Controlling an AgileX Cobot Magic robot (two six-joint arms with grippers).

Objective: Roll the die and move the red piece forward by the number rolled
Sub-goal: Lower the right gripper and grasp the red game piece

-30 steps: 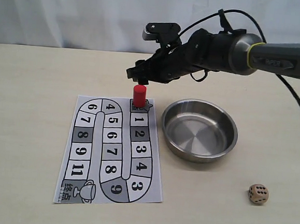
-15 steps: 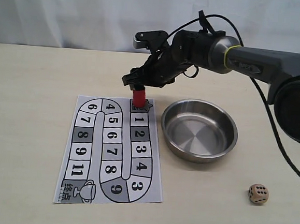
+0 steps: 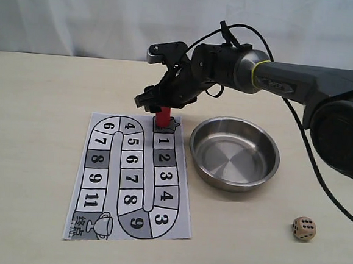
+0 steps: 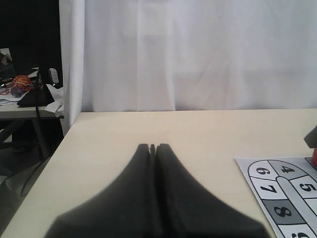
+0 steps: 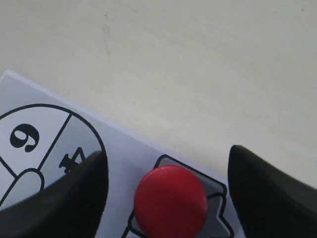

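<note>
My bench (image 3: 36, 127) is a pale, wood-toned top. Three things lie straight on it. The printed game sheet (image 3: 134, 165) lies flat left of the middle, its numbered track facing up. The steel bowl (image 3: 232, 183) sits upright just beside the sheet's right edge. The die (image 3: 304, 228) rests well apart from both, toward the front right, with dark pips showing.
</note>
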